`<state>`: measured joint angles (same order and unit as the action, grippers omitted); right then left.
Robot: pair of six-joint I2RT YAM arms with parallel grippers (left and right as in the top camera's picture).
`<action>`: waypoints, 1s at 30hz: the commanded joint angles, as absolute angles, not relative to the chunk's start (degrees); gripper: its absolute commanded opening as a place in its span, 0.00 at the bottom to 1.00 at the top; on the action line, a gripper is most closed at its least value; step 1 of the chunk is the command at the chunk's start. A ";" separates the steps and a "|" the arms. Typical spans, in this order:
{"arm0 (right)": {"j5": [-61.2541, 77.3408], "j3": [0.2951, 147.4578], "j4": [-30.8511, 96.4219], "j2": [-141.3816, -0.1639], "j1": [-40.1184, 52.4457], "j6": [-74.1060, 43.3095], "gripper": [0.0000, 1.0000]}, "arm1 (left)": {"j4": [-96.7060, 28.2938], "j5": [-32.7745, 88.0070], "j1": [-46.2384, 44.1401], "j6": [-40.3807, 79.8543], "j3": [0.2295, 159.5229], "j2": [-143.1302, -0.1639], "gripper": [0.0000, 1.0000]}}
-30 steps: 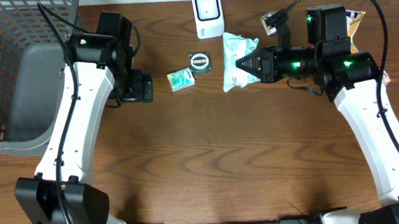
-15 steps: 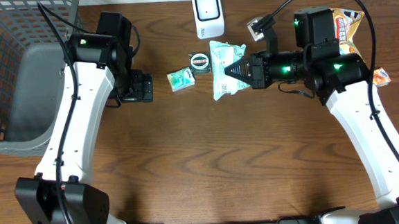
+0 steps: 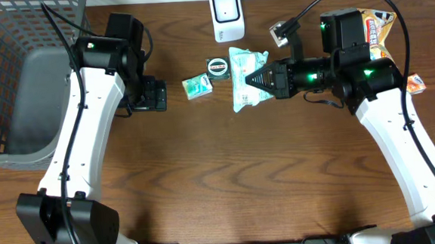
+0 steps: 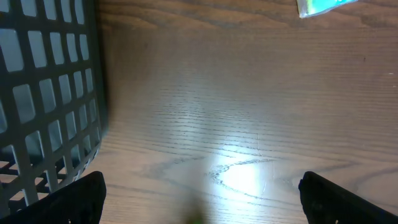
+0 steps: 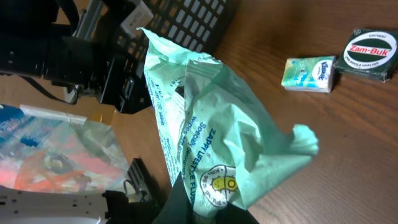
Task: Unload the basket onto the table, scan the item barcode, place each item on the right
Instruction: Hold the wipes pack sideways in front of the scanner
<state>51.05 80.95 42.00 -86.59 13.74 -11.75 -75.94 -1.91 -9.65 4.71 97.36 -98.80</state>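
The item is a pale green wipes packet (image 3: 245, 76), held off the table with my right gripper (image 3: 250, 80) shut on its lower edge. It hangs just in front of the white scanner (image 3: 226, 15) at the table's back edge. In the right wrist view the crumpled packet (image 5: 211, 124) fills the middle above my right gripper (image 5: 214, 208), with printed text and a round logo showing; I cannot make out a barcode. My left gripper (image 3: 157, 93) stands open over bare wood to the left, with nothing between its fingers (image 4: 81, 199).
A square Zam-Buk box (image 3: 218, 67) and a small green tissue pack (image 3: 196, 85) lie just left of the packet. A dark wire basket (image 3: 18, 74) fills the back left corner. A snack bag (image 3: 378, 29) and a small orange item (image 3: 416, 84) lie at the right.
My right gripper carried the packet leftward, to a spot in front of the scanner, and has held still for the last half second. The left arm has not moved.
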 commanded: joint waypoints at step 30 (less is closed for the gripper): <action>51.55 80.75 42.50 -87.66 14.37 -12.21 0.01 | -75.96 -2.83 -9.45 5.23 97.19 -98.96 0.98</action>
